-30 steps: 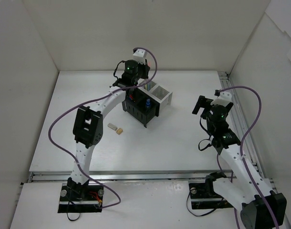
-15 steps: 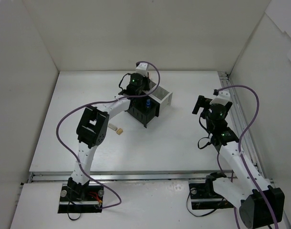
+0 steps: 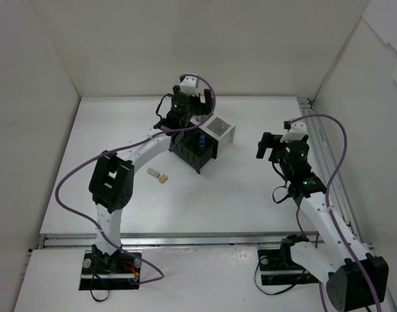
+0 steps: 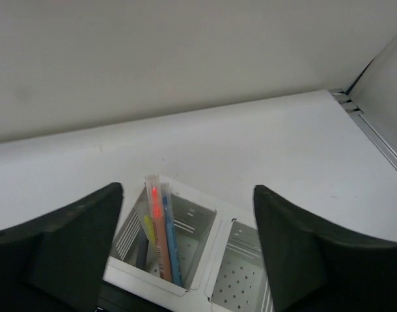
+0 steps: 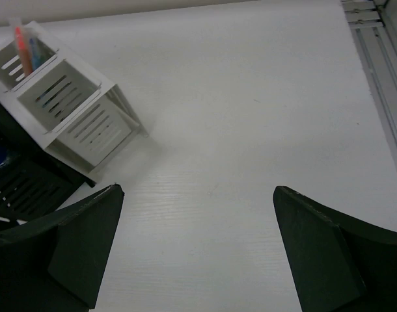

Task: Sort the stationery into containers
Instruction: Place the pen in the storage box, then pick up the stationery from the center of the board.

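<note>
The containers (image 3: 200,142) stand mid-table as one block, two white bins (image 3: 216,127) behind two black ones (image 3: 189,153). My left gripper (image 3: 185,120) hangs open just above the block with nothing between its fingers. In the left wrist view a pink marker (image 4: 158,227), a blue pen (image 4: 172,244) and a yellow marker (image 4: 148,228) stand in one white bin (image 4: 200,214). The white bin beside it (image 4: 245,276) looks bare inside. A blue-capped bottle (image 3: 202,139) sits in a black bin. Two beige erasers (image 3: 158,175) lie on the table left of the block. My right gripper (image 3: 269,146) stands open over bare table.
White walls close in the table on the left, back and right. A metal rail (image 3: 321,162) runs along the right edge, also visible as the rail (image 5: 374,39) in the right wrist view, where the white bins (image 5: 62,97) sit far left.
My left gripper has gone from shut to open over the bins, and its arm shifted slightly. The right arm has edged a little to the left.
</note>
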Controlling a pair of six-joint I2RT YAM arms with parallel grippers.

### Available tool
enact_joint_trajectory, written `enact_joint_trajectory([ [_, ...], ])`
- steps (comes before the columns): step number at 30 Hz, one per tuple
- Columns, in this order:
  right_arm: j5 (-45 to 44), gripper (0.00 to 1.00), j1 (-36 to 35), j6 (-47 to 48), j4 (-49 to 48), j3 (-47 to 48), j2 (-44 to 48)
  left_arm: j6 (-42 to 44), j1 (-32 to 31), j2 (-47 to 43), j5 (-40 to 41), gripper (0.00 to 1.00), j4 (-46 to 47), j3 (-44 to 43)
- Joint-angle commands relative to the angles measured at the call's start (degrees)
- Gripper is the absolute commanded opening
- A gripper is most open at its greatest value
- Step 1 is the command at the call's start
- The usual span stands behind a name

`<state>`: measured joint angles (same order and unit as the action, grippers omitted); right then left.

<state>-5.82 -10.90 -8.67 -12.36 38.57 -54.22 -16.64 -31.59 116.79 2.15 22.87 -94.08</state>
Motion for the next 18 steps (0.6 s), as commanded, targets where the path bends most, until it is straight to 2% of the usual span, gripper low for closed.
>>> enact_joint_trajectory([
  [1,8.62,0.98,-0.52,3.03,-1.01,5.19,0.78,0.03,-0.57,-10.51,-1.45,0.84,2.53,-2.34],
  [3,10.92,0.98,-2.19,6.01,2.85,7.82,0.08,0.47,-0.57,-13.68,-1.45,1.0,-0.71,-0.06],
  [7,14.78,0.98,-9.29,11.38,8.48,11.08,-2.12,0.39,-0.57,-27.01,1.7,1.0,-7.91,8.02],
  [11,15.93,0.98,-18.18,16.83,10.51,11.44,-6.15,-2.6,-0.57,-39.69,9.0,1.0,-20.29,21.61],
  [13,16.98,0.98,-24.31,18.85,10.69,11.79,-8.61,-8.29,-0.05,-46.7,13.83,1.0,-25.48,26.47],
  [14,18.21,0.98,-26.09,19.47,10.69,12.23,-11.67,-10.67,0.65,-48.66,14.8,1.0,-30.9,30.58],
  [18,18.4,0.98,-36.79,19.92,10.43,17.48,-22.66,-17.44,0.66,-60.07,17.69,1.0,-40.25,40.45],
])
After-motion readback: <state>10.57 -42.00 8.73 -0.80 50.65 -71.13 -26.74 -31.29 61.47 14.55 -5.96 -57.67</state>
